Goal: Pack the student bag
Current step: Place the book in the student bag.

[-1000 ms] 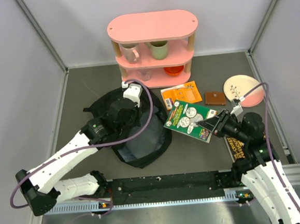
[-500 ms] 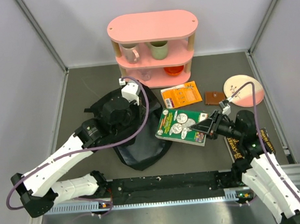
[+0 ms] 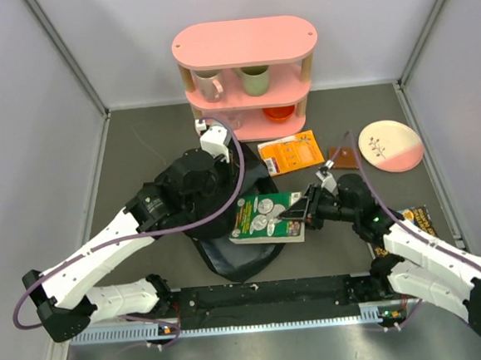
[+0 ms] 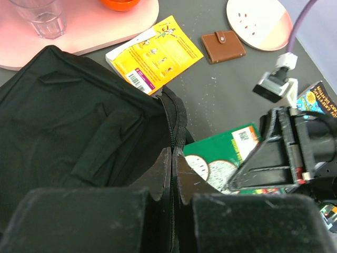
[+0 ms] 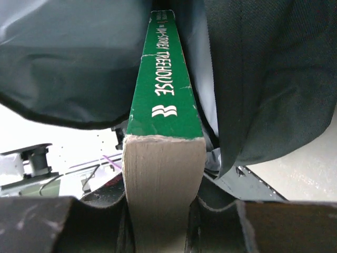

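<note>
**Top view**
- Bag [image 3: 238, 259]: black and floppy. It lies on the table [image 3: 130, 155] in front of the shelf [image 3: 244, 42], left of centre. Its upper part is hidden under the wrist of the left arm [image 3: 104, 245].
- Book [image 3: 260, 216]: green cover, lying nearly flat. Its left end is over the bag. Its right edge is pinched in the right gripper [image 3: 297, 214].
- Shelf: pink, with three levels. The middle level holds a white mug [image 3: 209, 84] and a green mug [image 3: 255, 80]. The bottom level holds an orange bowl [image 3: 278, 112].
- Loose items on the table, right of the bag: an orange booklet [image 3: 288, 153], a brown wallet [image 3: 344, 157] and a pink-and-white plate [image 3: 390, 146]. A second book [image 3: 414, 215] lies partly under the right arm.

**Left wrist view**
- Left gripper [image 4: 172, 185]: the jaws are pressed together on the bag's zippered edge, with no gap visible, and they hold that edge up.
- The bag's dark fabric fills the left half of the view.
- The book's cover shows just right of the zipper, with the right gripper on it.
- A glass [image 4: 45, 18] stands on the shelf's bottom level, beside the bowl.
- The booklet, wallet and plate lie beyond the bag.

**Right wrist view**
- The right gripper's jaws are partly closed, one finger on each cover, with the page edges facing the camera.
- The book's spine reads "TREEHOUSE".
- The book's far end sits between folds of bag fabric.
</note>
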Controlling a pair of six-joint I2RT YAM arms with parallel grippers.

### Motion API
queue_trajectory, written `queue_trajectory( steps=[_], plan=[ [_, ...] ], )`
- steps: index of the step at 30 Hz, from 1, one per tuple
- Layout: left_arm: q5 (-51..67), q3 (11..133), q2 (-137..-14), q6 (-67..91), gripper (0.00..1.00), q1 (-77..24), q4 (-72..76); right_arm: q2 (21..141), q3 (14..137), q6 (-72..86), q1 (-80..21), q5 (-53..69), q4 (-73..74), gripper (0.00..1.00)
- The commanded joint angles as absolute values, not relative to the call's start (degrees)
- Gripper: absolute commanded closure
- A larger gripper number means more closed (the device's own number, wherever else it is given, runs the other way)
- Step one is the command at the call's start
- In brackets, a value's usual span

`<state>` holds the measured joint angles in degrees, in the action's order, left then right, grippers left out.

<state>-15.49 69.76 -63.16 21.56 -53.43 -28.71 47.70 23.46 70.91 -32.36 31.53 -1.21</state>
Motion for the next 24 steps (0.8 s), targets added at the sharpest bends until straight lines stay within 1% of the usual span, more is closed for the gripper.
queue_trajectory(
  steps=[1,3,7,8,10,12,13,14,17,18,20,22,24],
  plan=[
    [-15.21,73.13,-62.67,23.55,1.0,-53.88,-23.73,53.5,27.69,75.74,-37.7,21.82,-12.81,1.0],
    [-15.12,73.21,-62.67,23.82,1.0,-53.88,-23.82,55.89,26.03,76.99,-38.67,19.79,-21.21,1.0],
    [-16.26,73.48,-62.75,23.64,1.0,-53.96,-24.61,64.74,29.61,74.8,-42.09,11.81,-24.33,1.0],
    [-16.43,73.56,-62.58,23.21,1.0,-53.88,-24.78,66.43,29.62,75.4,-42.71,10.99,-27.65,1.0],
    [-16.61,74.26,-62.67,22.85,1.0,-53.96,-25.31,70.47,28.74,78.03,-43.5,10.11,-40.28,1.0],
    [-17.05,75.32,-62.84,22.33,1.0,-53.88,-26.19,76.27,30.14,79.54,-44.03,9.32,-44.19,1.0],
    [-17.05,75.41,-62.93,22.24,1.0,-53.88,-26.19,77.86,30.32,80.59,-44.47,7.58,-49.86,1.0],
    [-17.05,75.58,-62.84,22.24,1.0,-53.88,-26.19,81.87,31.28,81.73,-45.08,7.38,-52.18,1.0],
    [-17.14,75.94,-62.84,22.5,1.0,-53.88,-26.37,87.44,33.48,85.07,-46.05,5.9,-59.55,1.0],
    [-17.14,75.94,-62.75,22.59,1.0,-53.88,-26.54,90.5,34.01,86.56,-46.4,5.45,-60.89,1.0],
    [-17.31,76.29,-62.75,22.67,1.0,-53.88,-27.07,92.19,34.63,87.88,-47.19,4.75,-63.96,1.0],
    [-17.31,76.38,-62.58,22.67,1.0,-53.88,-26.98,92.46,34.8,88.51,-47.72,0.47,-62.33,1.0],
    [-17.23,76.46,-62.58,22.41,1.0,-53.88,-26.9,92.81,36.38,86.15,-49.22,-3.5,-57.32,1.0]
  ],
)
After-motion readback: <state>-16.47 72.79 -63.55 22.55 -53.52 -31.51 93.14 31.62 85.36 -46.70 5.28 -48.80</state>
